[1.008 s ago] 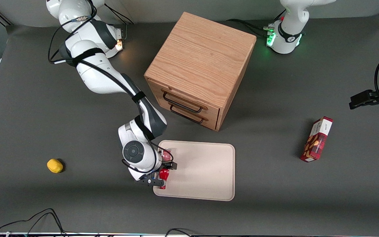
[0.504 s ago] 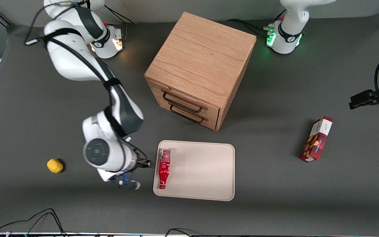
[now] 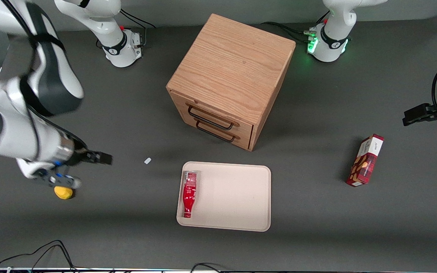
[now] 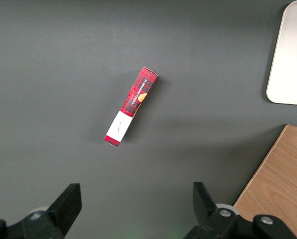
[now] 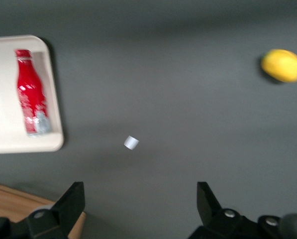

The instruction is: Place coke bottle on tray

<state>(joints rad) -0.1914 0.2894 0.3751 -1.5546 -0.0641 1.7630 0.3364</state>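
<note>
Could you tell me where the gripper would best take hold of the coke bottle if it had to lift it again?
Probably from above, across its wide body: the coke bottle lies flat in the tray, close along one rim. The open gripper hangs well away, near the lemon.

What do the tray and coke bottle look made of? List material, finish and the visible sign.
Tray: probably matte moulded plastic or fibre; flat beige-pink, no glare, rounded rim.
Coke bottle: glossy red skin, clear-silvery base; plastic or coated metal, can't tell. It lies in the tray.
Gripper: open, apart from both, toward the working arm's end.
</note>
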